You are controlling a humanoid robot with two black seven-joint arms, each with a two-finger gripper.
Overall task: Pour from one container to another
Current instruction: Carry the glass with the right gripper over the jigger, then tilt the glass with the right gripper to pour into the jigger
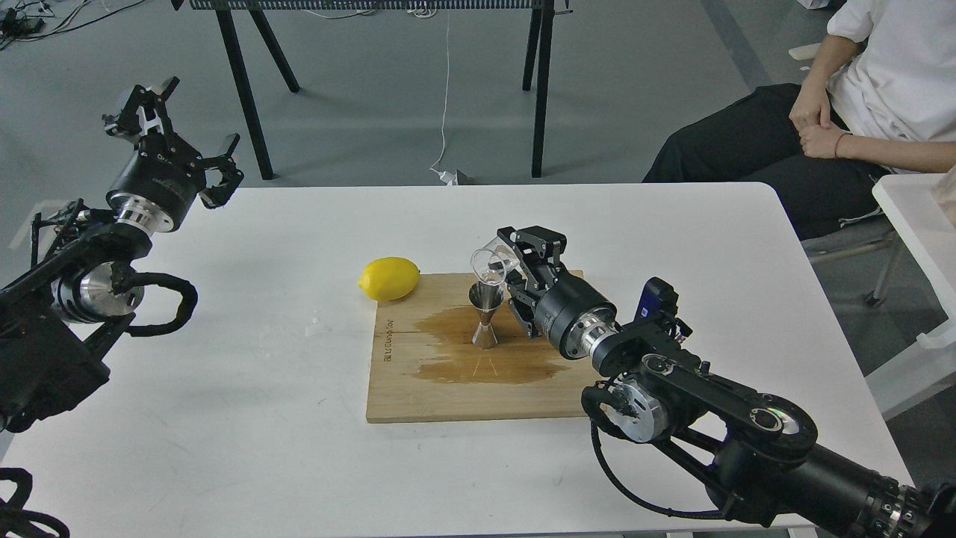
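A: Where is the clear cup point(493, 263) being held in relation to the right gripper point(514, 263)?

B: It is being clamped between the fingers at the gripper's far end, tilted hard over so that its mouth is being aimed down and towards the robot. The lip is being kept just above the steel jigger point(485, 315), which is standing upright directly below and slightly nearer than the gripper's tip. The jigger's long axis is running vertically; the cup's axis is being leaned well off vertical, nearly across it.

A: And the materials?

B: The cup is thin, transparent and colourless, so its contents cannot be made out. The jigger is polished metal, hourglass-shaped with a narrow waist. It is being carried by a pale wooden board point(418, 396), where a dark wet patch is spreading around its foot. A smooth yellow lemon point(388, 278) is lying at the board's far-left corner, on the white counter point(224, 418).

A: The other arm?

B: The left gripper point(179, 134) is being held raised, well apart, fingers spread and holding nothing.
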